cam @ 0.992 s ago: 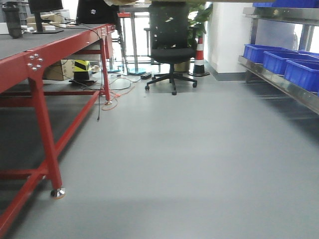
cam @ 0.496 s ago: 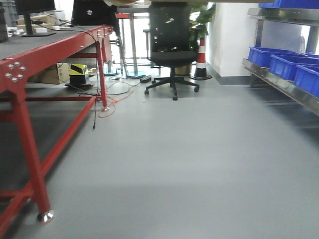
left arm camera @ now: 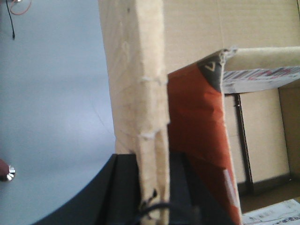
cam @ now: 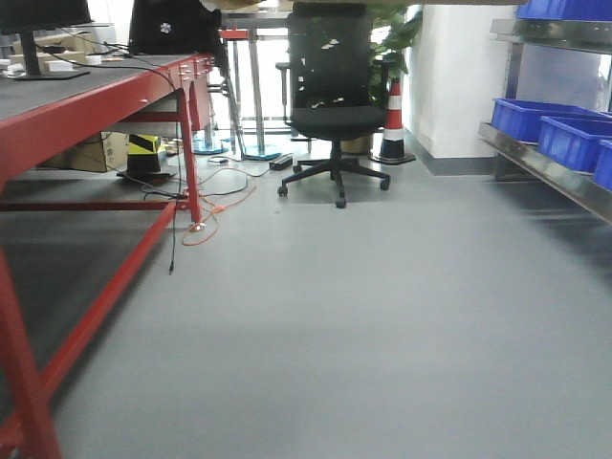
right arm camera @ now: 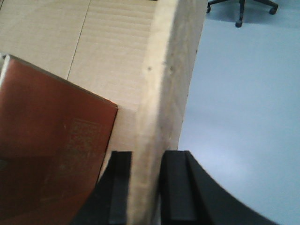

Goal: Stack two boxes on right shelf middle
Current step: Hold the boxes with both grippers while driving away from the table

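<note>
The left gripper [left arm camera: 152, 197] and right gripper [right arm camera: 146, 187] are each clamped on an upright wall edge of the large cardboard box [left arm camera: 136, 70], judged a two-sided hold to keep the load level in carriage. A glossy red-brown panel [right arm camera: 51, 140] lies against it, and whether this is the second box cannot be told. Ahead, bare floor [cam: 363, 316] lies between the red workbench [cam: 96, 100] and the right shelf [cam: 550, 172] with its blue bins [cam: 535, 117], so the box is not yet at the shelf.

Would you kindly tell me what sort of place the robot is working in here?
Probably a workshop or lab with storage: a red-framed workbench, a steel rack holding blue bins, and an office chair beside a traffic cone.
</note>
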